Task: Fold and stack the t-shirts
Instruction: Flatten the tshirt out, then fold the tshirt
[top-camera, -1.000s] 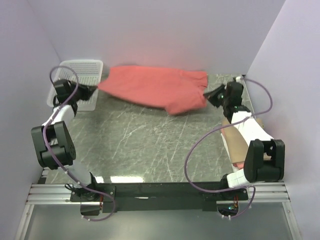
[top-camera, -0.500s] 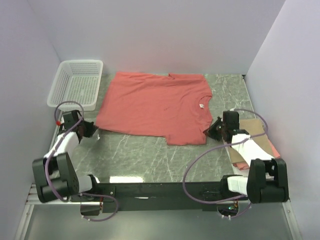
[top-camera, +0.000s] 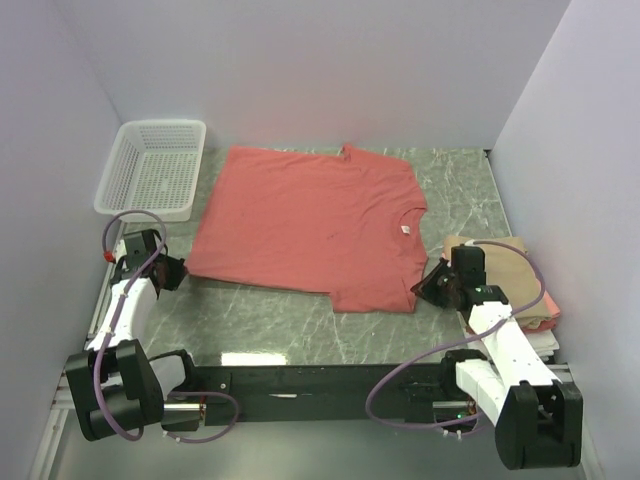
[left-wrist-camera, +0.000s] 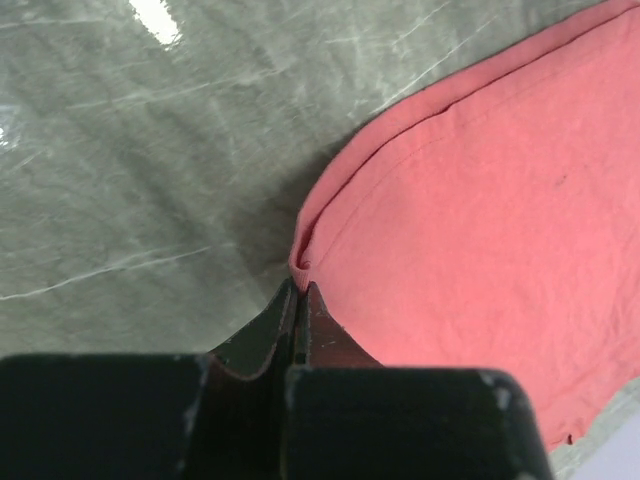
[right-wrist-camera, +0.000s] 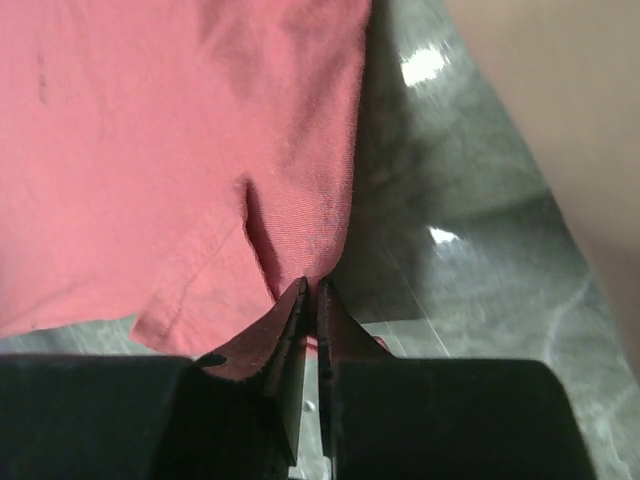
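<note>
The salmon-red t-shirt lies spread flat on the grey marbled table, collar to the right. My left gripper is shut on its near left hem corner, low at the table. My right gripper is shut on its near right sleeve edge, also low. A stack of folded tees with a tan one on top sits at the right, partly under my right arm; the pink and white ones show only as edges.
A white mesh basket stands at the back left corner. The walls close in on three sides. Bare table lies between the shirt and the arm bases.
Both grippers have pulled the shirt from a bunched strip at the back toward the near side, spreading it flat. Both arms have drawn back and lowered, still gripping the cloth.
</note>
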